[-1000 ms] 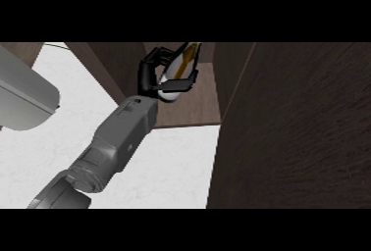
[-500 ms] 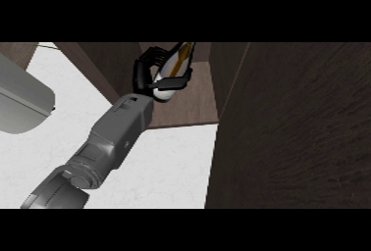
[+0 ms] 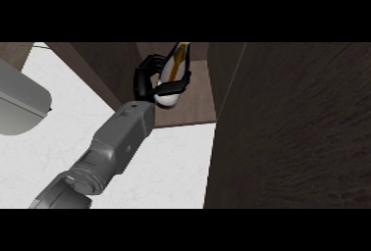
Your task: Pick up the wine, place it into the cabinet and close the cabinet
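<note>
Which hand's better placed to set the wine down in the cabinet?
Left: the left hand is curled round the wine inside the open cabinet; the right hand shows nowhere.

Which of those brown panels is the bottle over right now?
The paler cabinet floor, lying flat between the darker side walls; the left hand holds the wine bottle above it.

Grey forearm [image 3: 119, 142]; black hand [image 3: 147, 84]

one head cam, looking steeply down at counter [image 3: 170, 162], close beside cabinet [image 3: 290, 127].
</note>
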Robot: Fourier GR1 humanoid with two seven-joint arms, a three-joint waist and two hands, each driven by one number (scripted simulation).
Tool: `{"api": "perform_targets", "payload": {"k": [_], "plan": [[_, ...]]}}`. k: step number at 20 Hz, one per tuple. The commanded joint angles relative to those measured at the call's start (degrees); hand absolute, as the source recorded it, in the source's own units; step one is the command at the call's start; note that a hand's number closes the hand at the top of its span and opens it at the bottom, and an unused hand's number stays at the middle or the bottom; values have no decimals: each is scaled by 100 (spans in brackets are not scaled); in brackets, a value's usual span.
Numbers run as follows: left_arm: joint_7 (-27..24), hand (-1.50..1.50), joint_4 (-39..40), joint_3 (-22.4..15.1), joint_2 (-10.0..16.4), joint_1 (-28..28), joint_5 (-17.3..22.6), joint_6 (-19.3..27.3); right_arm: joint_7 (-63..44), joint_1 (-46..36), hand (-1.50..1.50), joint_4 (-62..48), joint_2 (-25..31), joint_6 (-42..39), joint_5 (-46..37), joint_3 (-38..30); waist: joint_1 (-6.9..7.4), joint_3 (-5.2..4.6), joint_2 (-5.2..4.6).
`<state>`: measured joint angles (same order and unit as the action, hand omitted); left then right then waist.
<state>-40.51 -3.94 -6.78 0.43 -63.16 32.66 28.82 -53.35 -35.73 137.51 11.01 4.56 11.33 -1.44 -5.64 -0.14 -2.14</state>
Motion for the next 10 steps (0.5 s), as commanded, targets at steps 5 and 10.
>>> {"api": "perform_targets", "payload": {"k": [5,10], "plan": [[85,150,-35,336,-42,375,341,-875,-138,-69,-150,263,-37,34,224,6,-118,-5,-4],[-245,150,-107,360,-43,700,466,-1085,-28,-196,-150,24,-107,12,245,57,-213,-12,-19]]}}
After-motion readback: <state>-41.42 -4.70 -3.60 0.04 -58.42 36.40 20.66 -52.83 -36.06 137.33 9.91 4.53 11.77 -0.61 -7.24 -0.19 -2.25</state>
